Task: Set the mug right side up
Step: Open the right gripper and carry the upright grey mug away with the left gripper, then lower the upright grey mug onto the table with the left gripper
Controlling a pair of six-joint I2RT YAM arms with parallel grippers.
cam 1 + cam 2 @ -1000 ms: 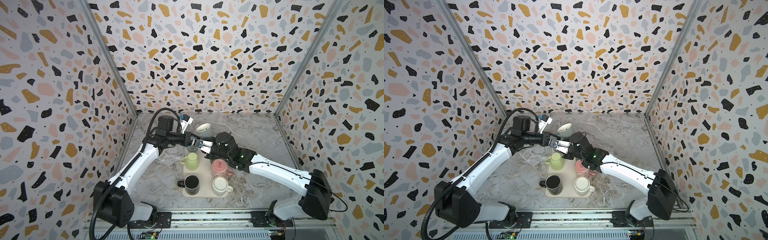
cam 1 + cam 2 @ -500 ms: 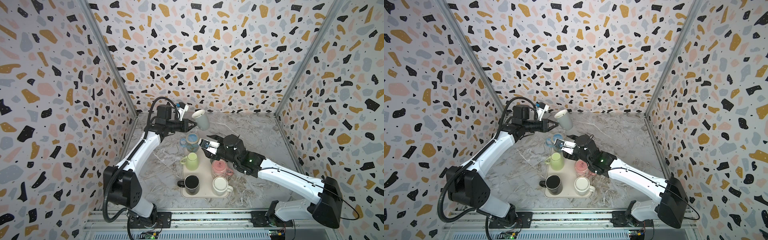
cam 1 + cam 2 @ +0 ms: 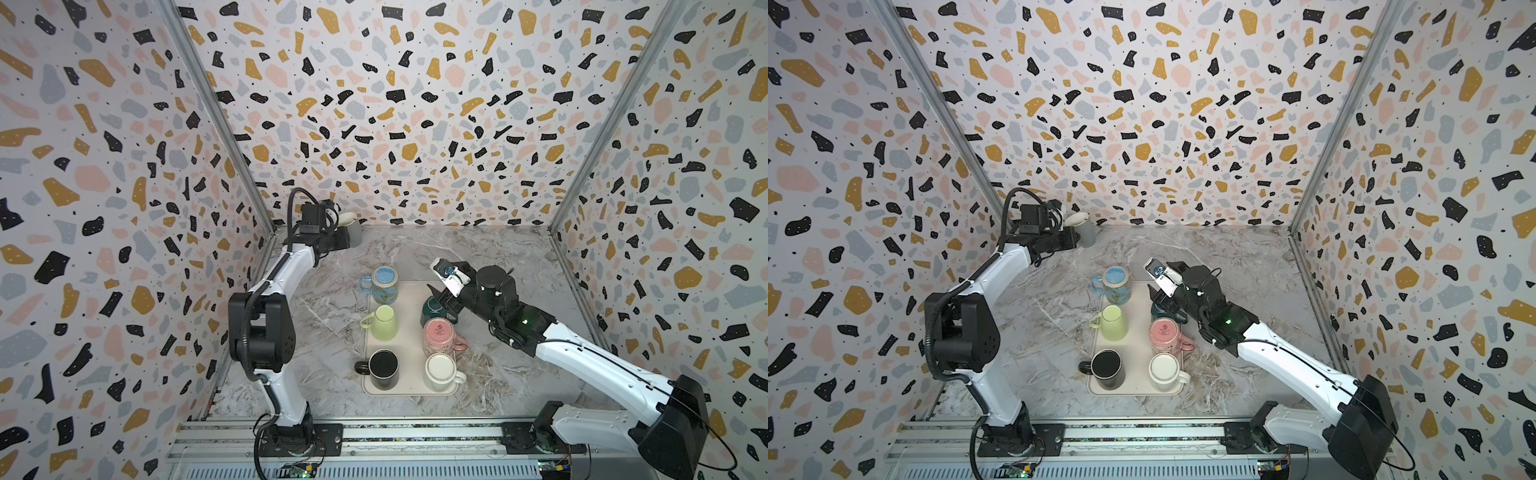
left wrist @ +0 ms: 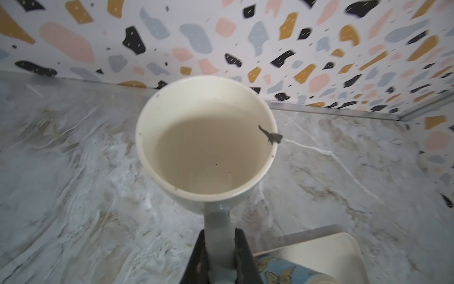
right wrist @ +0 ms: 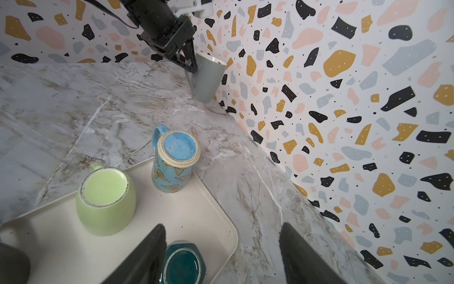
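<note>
Left pincer [image 5: 191, 66] is clamped on the handle of the grey mug [image 3: 355, 237]. The mug is mouth up and slightly tilted, left of centre in both top views, at the counter's [image 3: 478, 249] back corner (cream inside, dark fleck at the rim). Right pincer [image 5: 222, 236] gapes wide high above a dark teal mug [image 5: 183, 261] on the tray [image 5: 208, 216].

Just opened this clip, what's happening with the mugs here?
The left gripper is shut on the handle of a grey mug, holding it mouth-up near the back corner of the table. The right gripper hangs open high above a dark teal mug that sits upside down on the tray.
</note>
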